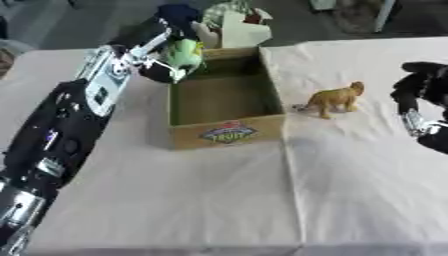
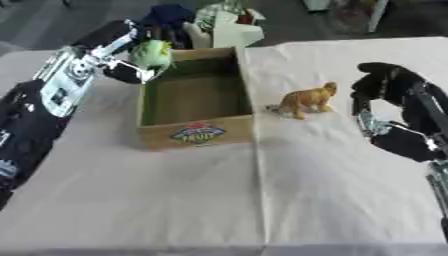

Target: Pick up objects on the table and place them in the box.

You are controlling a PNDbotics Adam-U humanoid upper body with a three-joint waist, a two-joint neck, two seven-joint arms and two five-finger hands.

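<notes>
An open cardboard box (image 1: 226, 131) with a fruit label on its front stands on the white cloth. My left hand (image 1: 162, 67) is at the box's far left corner, shut on a pale green and white object (image 1: 184, 54) held just above the rim. A small brown animal figure (image 1: 335, 98) stands upright on the cloth just right of the box. My right hand (image 2: 385, 82) hovers to the right of the figure, apart from it, its dark fingers curled downward and holding nothing.
A pile of things, blue, white and green, lies beyond the box at the table's far edge (image 1: 223, 22). The white cloth (image 1: 219, 200) stretches bare toward the near edge. My left arm (image 1: 70, 125) lies along the left side.
</notes>
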